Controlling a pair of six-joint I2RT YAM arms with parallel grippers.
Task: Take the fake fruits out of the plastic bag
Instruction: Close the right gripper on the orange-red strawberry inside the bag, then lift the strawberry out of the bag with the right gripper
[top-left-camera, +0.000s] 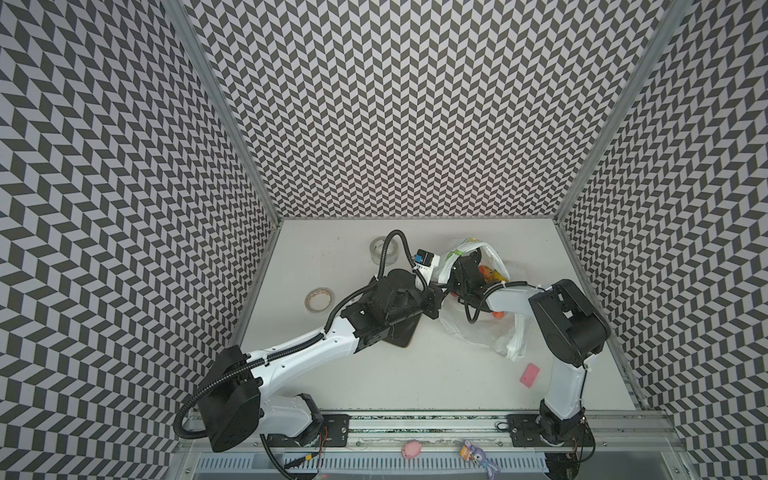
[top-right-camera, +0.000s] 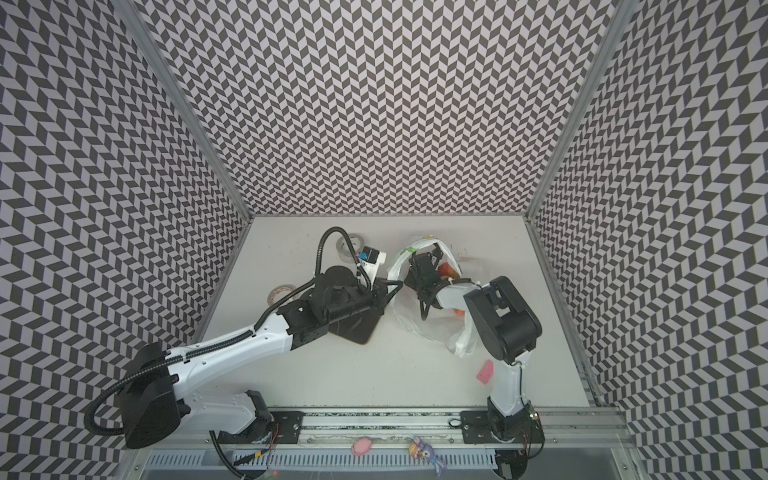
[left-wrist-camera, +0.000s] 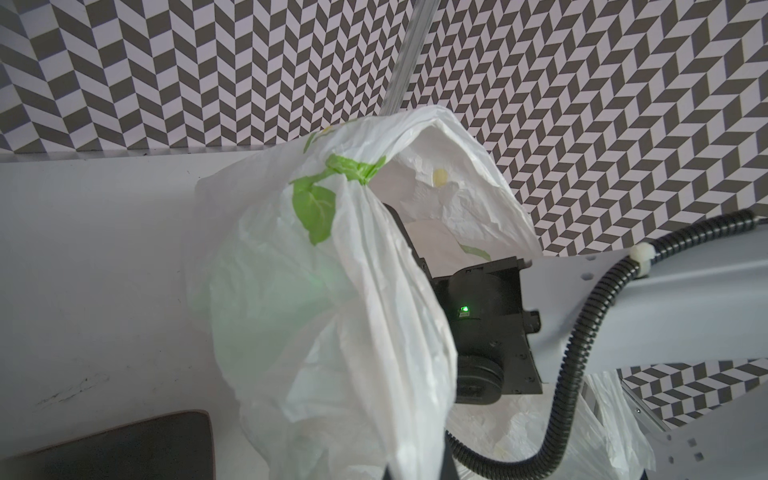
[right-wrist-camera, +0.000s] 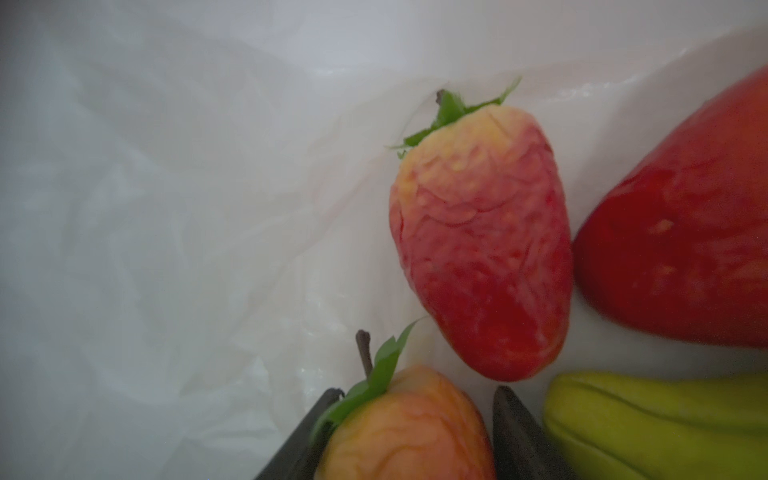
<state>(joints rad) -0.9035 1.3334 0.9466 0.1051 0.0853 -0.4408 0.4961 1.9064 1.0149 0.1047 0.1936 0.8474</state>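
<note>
The white plastic bag (top-left-camera: 482, 332) (top-right-camera: 432, 328) (left-wrist-camera: 332, 291), printed with green leaves, lies at the back right of the table with its mouth lifted. My left gripper (top-left-camera: 436, 287) (left-wrist-camera: 415, 473) is shut on the bag's bunched edge and holds it up. My right gripper (top-left-camera: 469, 262) (right-wrist-camera: 417, 392) reaches inside the bag. Its fingers press both sides of a pinkish-orange peach (right-wrist-camera: 407, 428) with a green leaf. Beside it lie a red strawberry (right-wrist-camera: 482, 249), a larger red fruit (right-wrist-camera: 685, 249) and a yellow-green fruit (right-wrist-camera: 665, 419). More fruits (top-left-camera: 492, 274) (top-right-camera: 449, 270) show through the bag's mouth.
A clear tape roll (top-left-camera: 383, 249) and a tan tape roll (top-left-camera: 319, 299) lie at the back left. A dark flat board (top-left-camera: 399, 332) sits under my left arm. A pink block (top-left-camera: 530, 374) lies front right. A pink toy pig (top-left-camera: 411, 449) and a purple toy (top-left-camera: 476, 453) rest on the front rail.
</note>
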